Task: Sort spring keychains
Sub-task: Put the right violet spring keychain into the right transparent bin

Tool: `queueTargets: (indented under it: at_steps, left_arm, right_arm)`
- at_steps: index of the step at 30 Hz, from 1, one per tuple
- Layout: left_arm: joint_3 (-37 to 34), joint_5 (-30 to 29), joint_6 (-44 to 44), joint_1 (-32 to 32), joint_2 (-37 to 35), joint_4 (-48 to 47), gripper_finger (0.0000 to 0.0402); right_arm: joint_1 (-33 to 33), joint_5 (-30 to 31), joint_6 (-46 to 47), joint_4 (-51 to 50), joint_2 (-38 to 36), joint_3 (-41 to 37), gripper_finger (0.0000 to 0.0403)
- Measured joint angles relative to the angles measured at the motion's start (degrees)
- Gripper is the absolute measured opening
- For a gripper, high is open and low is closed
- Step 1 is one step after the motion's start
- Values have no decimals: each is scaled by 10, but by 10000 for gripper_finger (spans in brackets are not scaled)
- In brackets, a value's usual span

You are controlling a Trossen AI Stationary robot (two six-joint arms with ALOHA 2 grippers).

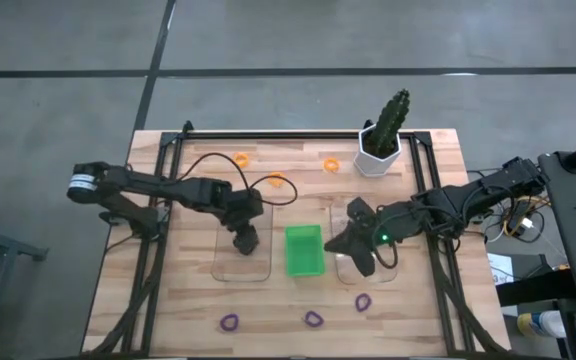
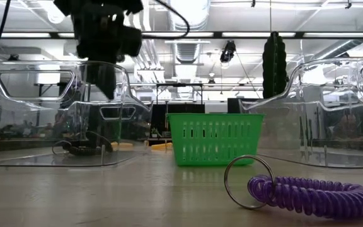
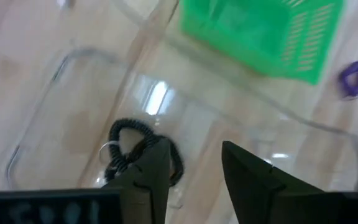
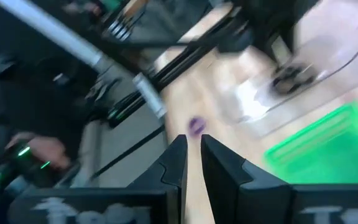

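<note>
Two black keychains are down in the left tray, and most of the sort is left to do.

Fingers parted and empty, the left gripper [image 3: 194, 171] hangs just above the left clear tray [image 1: 222, 268], where two black spring keychains lie loose on the tray floor: dark, tightly wound coils with a small metal ring. The right gripper [image 4: 192, 155] is over the right clear tray [image 1: 345, 272], fingers nearly together with nothing visible between them. By the look of it only those two coils are sorted: the green tray [image 1: 304, 250] appears empty, three orange keychains [image 1: 277, 181] lie on the far side of the table, and three purple ones [image 1: 313, 319] lie near the front edge. Each is a short springy loop.
</note>
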Motion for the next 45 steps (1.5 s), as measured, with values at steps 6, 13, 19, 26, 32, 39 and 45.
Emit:
queueTargets:
  at_steps: [6, 13, 19, 26, 32, 39, 45]
  left_arm:
    - [51, 1, 5, -1, -1, -1, 137]
    - [115, 1, 7, -7, -1, -1, 138]
    - [170, -7, -6, -15, -1, -1, 138]
    - [215, -21, -21, -15, -1, -1, 138]
    - [253, -21, -15, -17, -1, -1, 138]
    - [304, -10, 30, -21, -2, -2, 138]
    - [327, 13, 64, -29, -10, -2, 138]
  right_arm:
    - [12, -77, 50, -5, 1, 0, 43]
    - [50, -206, 195, -70, 1, 0, 43]
    - [120, -207, 345, -181, 2, -5, 43]
    - [215, -134, 513, -204, 2, -30, 63]
    - [292, -46, 683, -198, 2, -65, 132]
    - [322, 20, 821, -137, 34, -124, 190]
    - [321, 32, 803, -68, 114, -130, 193]
